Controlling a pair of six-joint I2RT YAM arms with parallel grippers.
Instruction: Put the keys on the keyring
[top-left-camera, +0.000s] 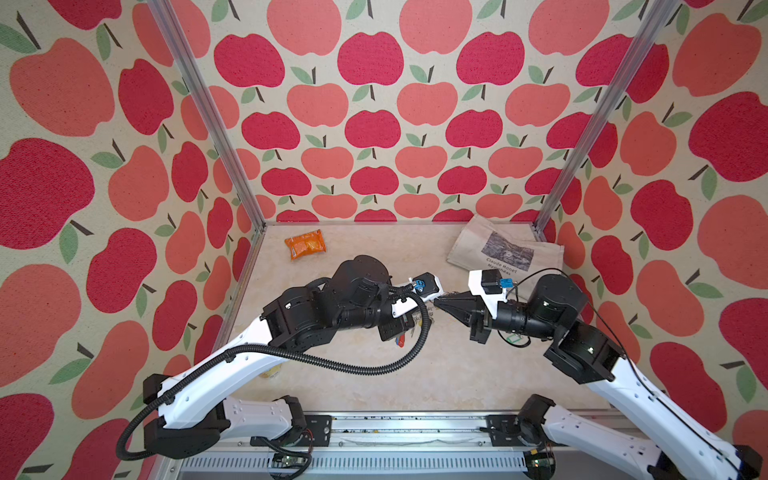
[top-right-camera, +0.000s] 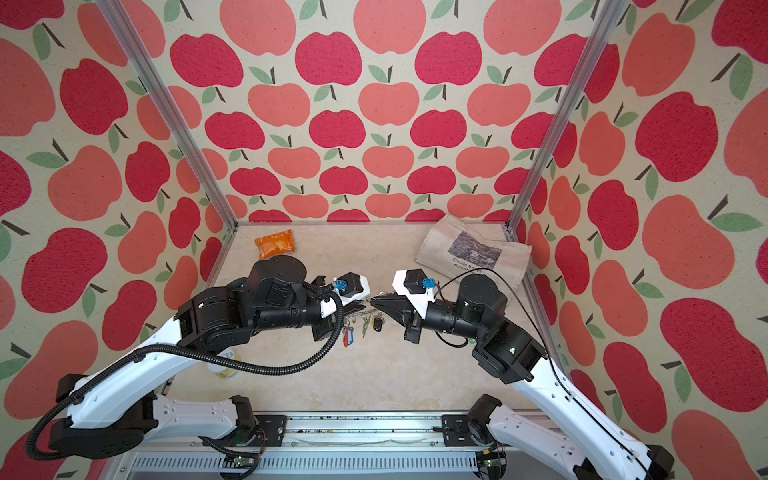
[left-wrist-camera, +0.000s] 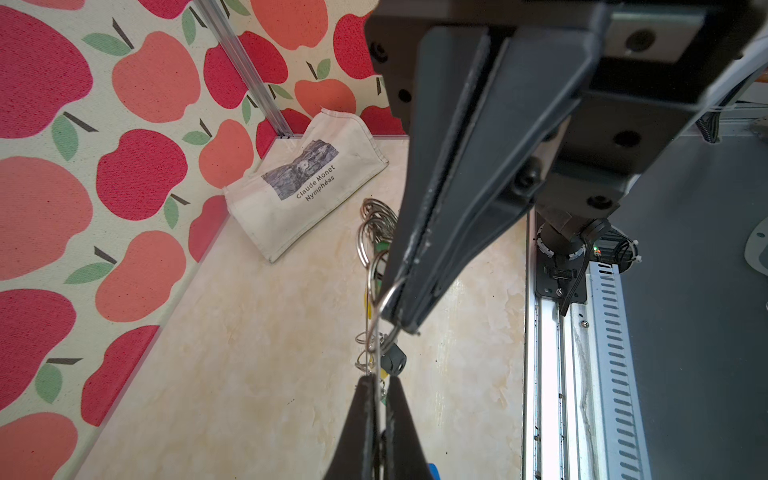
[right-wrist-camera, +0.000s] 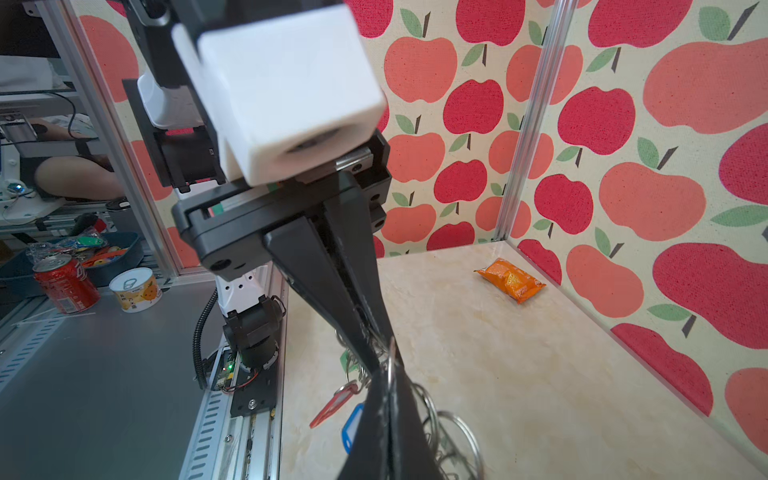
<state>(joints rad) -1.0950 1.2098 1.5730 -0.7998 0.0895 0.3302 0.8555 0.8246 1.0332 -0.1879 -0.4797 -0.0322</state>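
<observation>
Both grippers meet tip to tip above the middle of the table. The keyring (left-wrist-camera: 377, 316) hangs between them, seen edge-on as a thin metal rim with wire rings (left-wrist-camera: 376, 220) along it. My left gripper (left-wrist-camera: 379, 379) is shut on that rim, and my right gripper (right-wrist-camera: 390, 368) is shut on it from the opposite side. Keys dangle beneath the keyring: a red tag (right-wrist-camera: 332, 405), a blue tag (right-wrist-camera: 351, 428), a green tag (top-right-camera: 365, 327) and a black key head (top-right-camera: 377, 324). In a top view the left gripper (top-right-camera: 360, 309) and right gripper (top-right-camera: 374, 302) almost touch.
An orange foil packet (top-left-camera: 305, 244) lies at the back left of the beige table (top-left-camera: 374, 374). A folded canvas bag (top-left-camera: 505, 249) with a printed picture sits in the back right corner. A pale tin (top-right-camera: 226, 365) stands under the left arm.
</observation>
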